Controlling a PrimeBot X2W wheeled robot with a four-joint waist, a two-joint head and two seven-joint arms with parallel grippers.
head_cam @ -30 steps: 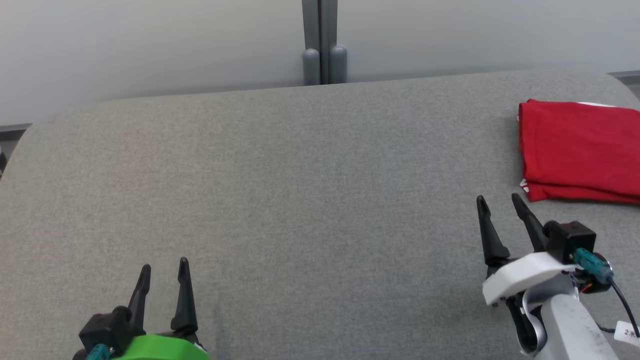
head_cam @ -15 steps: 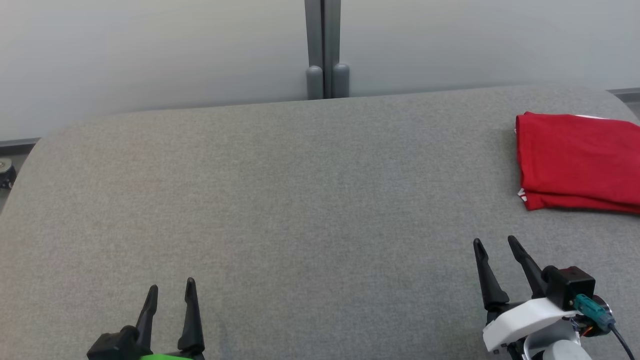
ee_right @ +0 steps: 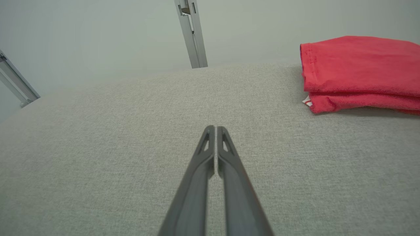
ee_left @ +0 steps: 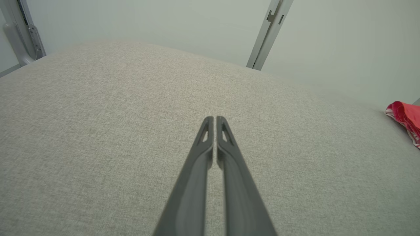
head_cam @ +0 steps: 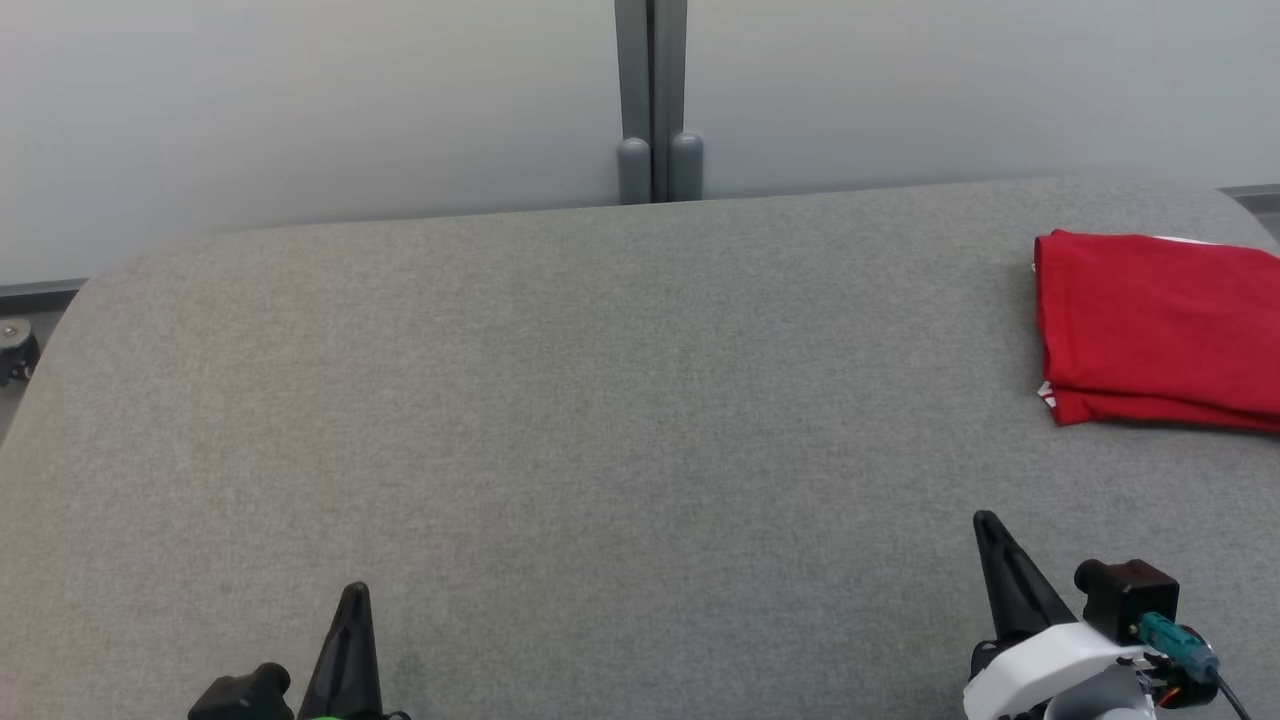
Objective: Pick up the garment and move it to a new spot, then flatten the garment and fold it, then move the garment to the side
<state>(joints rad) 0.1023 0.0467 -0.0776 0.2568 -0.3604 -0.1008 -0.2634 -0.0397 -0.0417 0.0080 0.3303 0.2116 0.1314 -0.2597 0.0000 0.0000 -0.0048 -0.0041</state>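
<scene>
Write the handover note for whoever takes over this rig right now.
Grippers: the left gripper is shut and empty, at the near left of the grey table. The right gripper is shut and empty, at the near right, apart from the red garment.
Things: the red garment lies folded at the table's far right side, running off the head view's right edge.
Done: by how it lies, it has been folded and set aside.
Left: apparently nothing. Perhaps check the fold, since some white trim peeks out at one corner.
</scene>
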